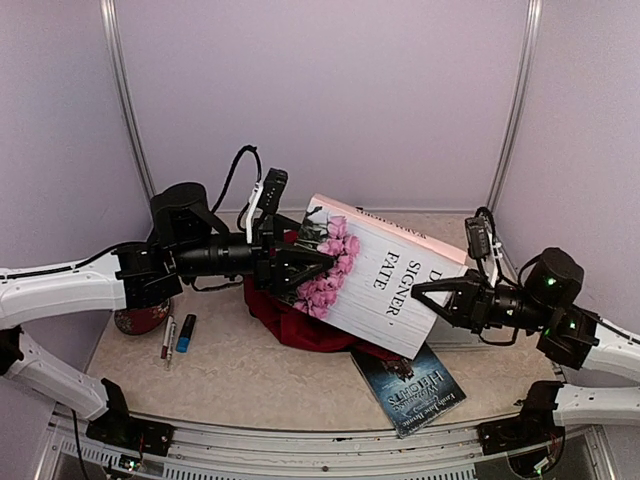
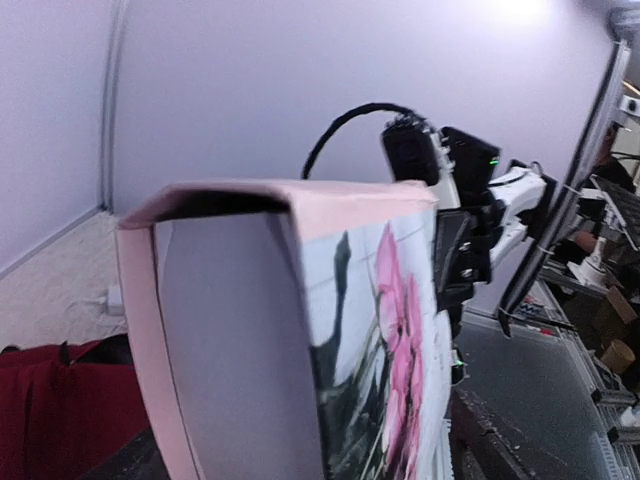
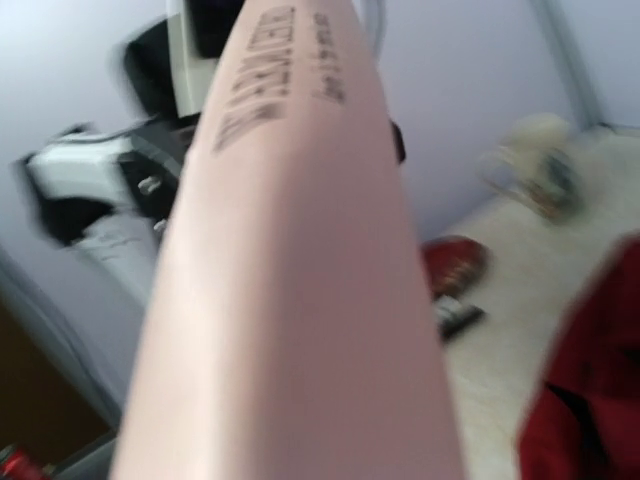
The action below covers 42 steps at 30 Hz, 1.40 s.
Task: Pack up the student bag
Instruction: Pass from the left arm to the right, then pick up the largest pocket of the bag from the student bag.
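The student bag (image 1: 288, 325) lies crumpled between and below both grippers, mostly hidden under the tilted white book (image 1: 385, 280). The left gripper (image 1: 310, 270) and the right gripper (image 1: 425, 303) straddle the book's opposite ends, and the right one clamps it, but I cannot tell whether the left one does. A dark book (image 1: 412, 388) is half covered near the right gripper.

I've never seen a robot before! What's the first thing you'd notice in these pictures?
A big white book with pink roses sits tilted in the middle, with the left end effector at one end and the right end effector at the other. Under it lies the dark-red student bag, and a dark book lies flat on the table in front.
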Each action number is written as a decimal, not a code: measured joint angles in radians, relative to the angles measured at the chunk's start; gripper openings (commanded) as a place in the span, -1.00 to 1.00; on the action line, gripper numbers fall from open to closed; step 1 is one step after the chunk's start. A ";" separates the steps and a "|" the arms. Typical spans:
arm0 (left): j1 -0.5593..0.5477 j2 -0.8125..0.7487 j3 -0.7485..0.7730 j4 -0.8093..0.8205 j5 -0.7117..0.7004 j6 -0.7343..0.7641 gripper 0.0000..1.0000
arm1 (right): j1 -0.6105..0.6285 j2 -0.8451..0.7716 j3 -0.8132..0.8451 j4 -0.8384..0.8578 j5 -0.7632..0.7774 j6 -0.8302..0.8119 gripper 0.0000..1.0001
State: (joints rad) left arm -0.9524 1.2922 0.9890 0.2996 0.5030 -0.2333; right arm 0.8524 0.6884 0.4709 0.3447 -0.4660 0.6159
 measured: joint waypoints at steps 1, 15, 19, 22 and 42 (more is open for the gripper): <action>0.003 0.009 0.013 -0.034 -0.042 0.011 0.72 | 0.000 -0.003 0.036 -0.078 0.034 0.005 -0.68; -0.165 0.452 0.426 -0.491 -0.454 0.272 0.98 | -0.024 -0.325 0.238 -0.918 0.713 0.150 -0.54; -0.254 0.680 0.625 -0.645 -0.569 0.371 0.91 | -0.024 -0.306 0.346 -1.061 0.795 0.151 -0.54; -0.247 0.774 0.707 -0.729 -0.662 0.393 0.85 | -0.024 -0.298 0.385 -1.103 0.821 0.150 -0.53; -0.056 0.601 0.654 -0.702 -0.779 0.400 -1.00 | -0.024 -0.151 0.329 -1.029 0.607 0.219 -0.48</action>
State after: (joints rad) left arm -1.0084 1.8931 1.6432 -0.4026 -0.2756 0.1669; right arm 0.8284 0.5377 0.8001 -0.6846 0.1413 0.8345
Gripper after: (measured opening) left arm 0.015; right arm 0.265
